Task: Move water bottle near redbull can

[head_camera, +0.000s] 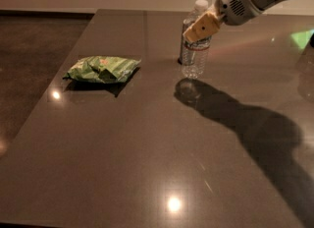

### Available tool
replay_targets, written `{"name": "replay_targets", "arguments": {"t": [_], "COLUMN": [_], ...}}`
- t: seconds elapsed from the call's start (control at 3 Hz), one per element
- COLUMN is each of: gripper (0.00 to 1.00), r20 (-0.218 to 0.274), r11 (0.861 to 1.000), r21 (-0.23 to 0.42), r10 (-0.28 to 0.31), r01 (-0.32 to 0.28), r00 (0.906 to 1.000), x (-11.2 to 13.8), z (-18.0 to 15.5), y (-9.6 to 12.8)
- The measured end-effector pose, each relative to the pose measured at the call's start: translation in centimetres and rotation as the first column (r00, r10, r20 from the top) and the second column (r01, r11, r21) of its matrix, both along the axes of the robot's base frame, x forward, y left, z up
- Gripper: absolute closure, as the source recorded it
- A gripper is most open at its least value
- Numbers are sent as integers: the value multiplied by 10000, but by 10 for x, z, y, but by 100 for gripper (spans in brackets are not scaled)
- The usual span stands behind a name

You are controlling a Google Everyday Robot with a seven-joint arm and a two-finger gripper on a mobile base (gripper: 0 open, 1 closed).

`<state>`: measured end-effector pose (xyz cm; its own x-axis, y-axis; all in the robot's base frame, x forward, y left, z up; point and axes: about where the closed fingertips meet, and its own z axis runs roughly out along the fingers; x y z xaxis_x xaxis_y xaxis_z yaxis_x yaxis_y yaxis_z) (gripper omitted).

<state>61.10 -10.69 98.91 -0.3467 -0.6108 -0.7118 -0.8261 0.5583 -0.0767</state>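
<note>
The water bottle is clear ribbed plastic with a white cap and a label band. It stands upright at the back middle of the dark table, with its base at or just above the surface. My gripper comes in from the upper right. Its tan fingers are shut around the bottle's upper part, just below the cap. The redbull can is partly hidden behind the bottle; a tall strip of it shows along the bottle's left side.
A green crumpled snack bag lies on the table's left side. A dark object shows at the right edge. The arm's shadow falls across the right half. The table's left edge drops to a dark floor.
</note>
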Motion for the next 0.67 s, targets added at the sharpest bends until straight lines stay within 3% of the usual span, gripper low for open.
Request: {"name": "replay_targets", "arguments": {"t": [0.67], "gripper": [100], "r20": [-117], "r11": [9995], "r21": [248], "r10": [-177], "r01": [179], "r00": [9998], "x": [29], "z": [-23], "y": [-10]}}
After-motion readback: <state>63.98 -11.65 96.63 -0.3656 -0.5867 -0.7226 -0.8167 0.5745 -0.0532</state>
